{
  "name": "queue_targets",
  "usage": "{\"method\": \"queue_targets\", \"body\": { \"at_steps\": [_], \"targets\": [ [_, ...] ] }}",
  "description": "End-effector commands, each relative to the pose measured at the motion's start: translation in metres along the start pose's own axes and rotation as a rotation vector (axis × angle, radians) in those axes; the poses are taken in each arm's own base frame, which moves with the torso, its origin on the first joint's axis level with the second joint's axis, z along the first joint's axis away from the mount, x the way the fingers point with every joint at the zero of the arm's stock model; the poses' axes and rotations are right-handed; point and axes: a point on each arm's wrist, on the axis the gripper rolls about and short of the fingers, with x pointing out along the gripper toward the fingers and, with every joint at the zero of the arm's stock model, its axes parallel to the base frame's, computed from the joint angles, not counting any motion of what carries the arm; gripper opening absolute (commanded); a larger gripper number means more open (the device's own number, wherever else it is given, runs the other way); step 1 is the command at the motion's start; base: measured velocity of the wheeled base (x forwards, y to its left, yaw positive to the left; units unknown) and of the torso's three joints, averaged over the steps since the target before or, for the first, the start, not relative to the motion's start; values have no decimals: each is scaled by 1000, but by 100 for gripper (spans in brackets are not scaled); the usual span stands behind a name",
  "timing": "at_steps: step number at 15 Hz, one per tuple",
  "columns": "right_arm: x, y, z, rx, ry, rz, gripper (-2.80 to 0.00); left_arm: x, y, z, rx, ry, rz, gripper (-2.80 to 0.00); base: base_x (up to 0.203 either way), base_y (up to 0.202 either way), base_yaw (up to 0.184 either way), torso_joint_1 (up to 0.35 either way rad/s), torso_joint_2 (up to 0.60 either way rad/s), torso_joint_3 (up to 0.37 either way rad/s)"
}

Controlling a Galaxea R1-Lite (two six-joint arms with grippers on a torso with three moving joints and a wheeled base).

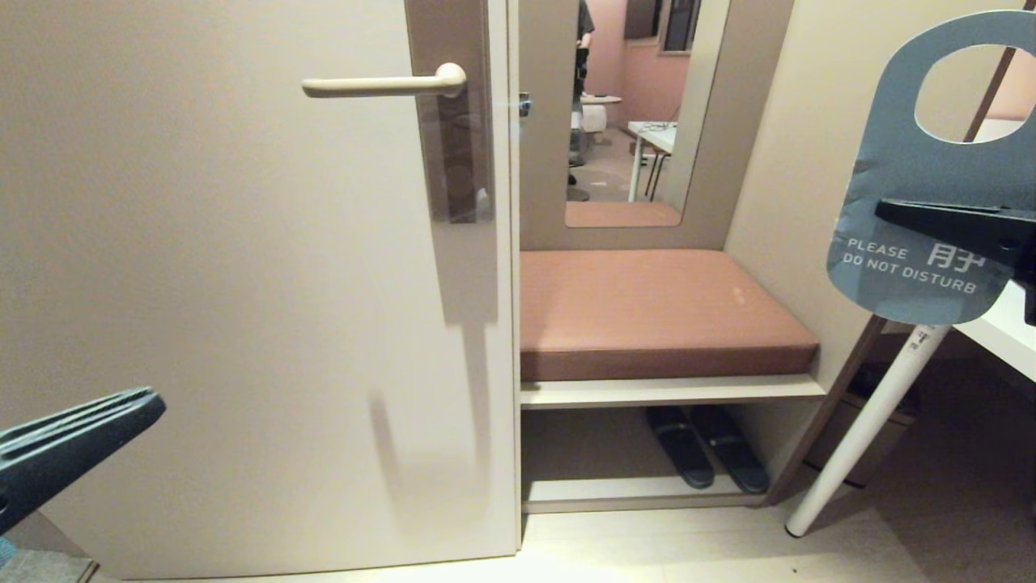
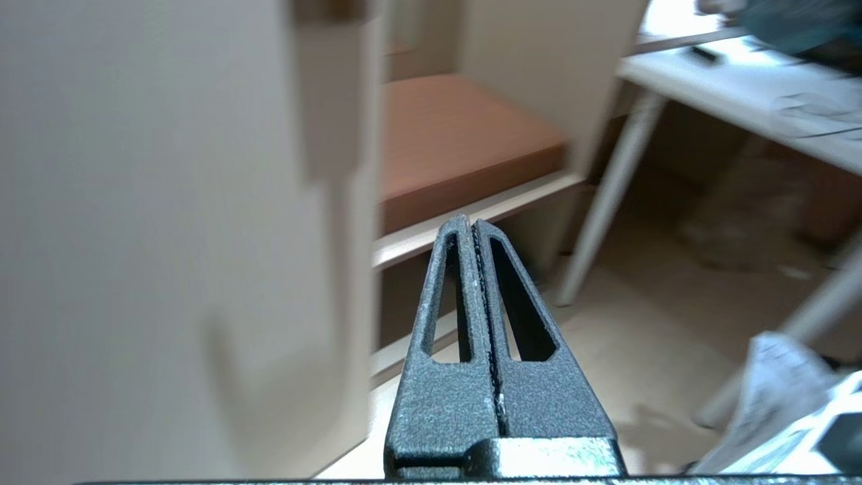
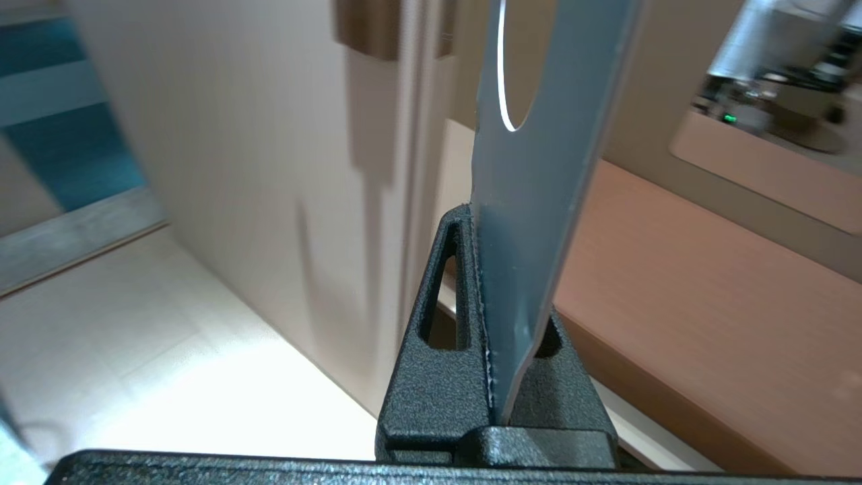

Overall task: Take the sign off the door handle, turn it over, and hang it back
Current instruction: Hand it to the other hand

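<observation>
Two grippers in shot: nearest, the right gripper (image 1: 890,210) has its jaws clamped on the sign (image 1: 914,162), held upright, blue "do not disturb" face toward us, well right of the door. Low left, the left gripper (image 1: 150,401) comes in, jaws together and empty. Best play: pinch the free edge cleanly before flipping. Beyond, the door handle (image 1: 380,83) hangs bare.

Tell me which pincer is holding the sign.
The right pincer, at the right edge of the head view, is clamped on the blue-grey sign. The left pincer, low by the door, is shut on nothing.
</observation>
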Motion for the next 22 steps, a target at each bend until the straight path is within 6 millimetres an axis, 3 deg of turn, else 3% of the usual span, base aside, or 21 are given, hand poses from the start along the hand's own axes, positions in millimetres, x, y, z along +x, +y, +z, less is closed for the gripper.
{"method": "queue_targets", "body": {
  "at_steps": [1, 7, 14, 22],
  "targets": [
    [7, 4, 1, -1, 0, 45, -280, 37, 6, 2, -23, 70, -59, -280, 0, 0, 0, 0, 0, 0],
    [38, 25, 13, 0, -15, 219, -280, 103, 14, 27, -21, 46, -264, -280, 0, 0, 0, 0, 0, 0],
    [70, 44, 12, 49, 18, 353, -280, 131, 14, 30, -37, 80, -390, -280, 0, 0, 0, 0, 0, 0],
    [109, 60, 19, 125, -3, 453, -280, 155, 4, 17, -40, 111, -522, -280, 0, 0, 0, 0, 0, 0]
  ]
}}
